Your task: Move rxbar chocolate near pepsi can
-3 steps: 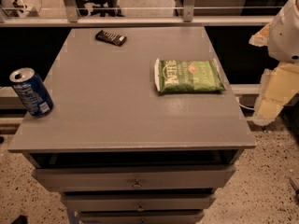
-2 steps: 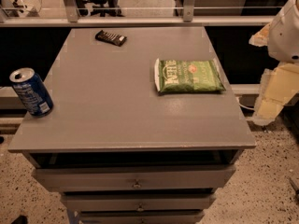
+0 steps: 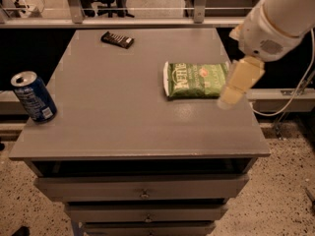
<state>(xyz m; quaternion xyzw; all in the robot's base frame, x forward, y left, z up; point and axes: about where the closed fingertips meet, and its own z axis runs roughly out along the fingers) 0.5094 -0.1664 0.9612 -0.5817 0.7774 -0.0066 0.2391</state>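
The rxbar chocolate is a small flat black bar lying near the far edge of the grey table top, left of centre. The pepsi can is blue with a silver top and stands upright at the table's left edge. My gripper is a pale beige piece hanging from the white arm at the right, over the right end of the green snack bag. It is far from both the bar and the can.
A green snack bag lies flat right of centre on the table. The table has drawers below its front edge. A rail and chairs stand behind the far edge. A cable runs at the right.
The arm has swung in from the right, off the table's side, to over the right end of the green bag. The bar, can and bag have not moved.
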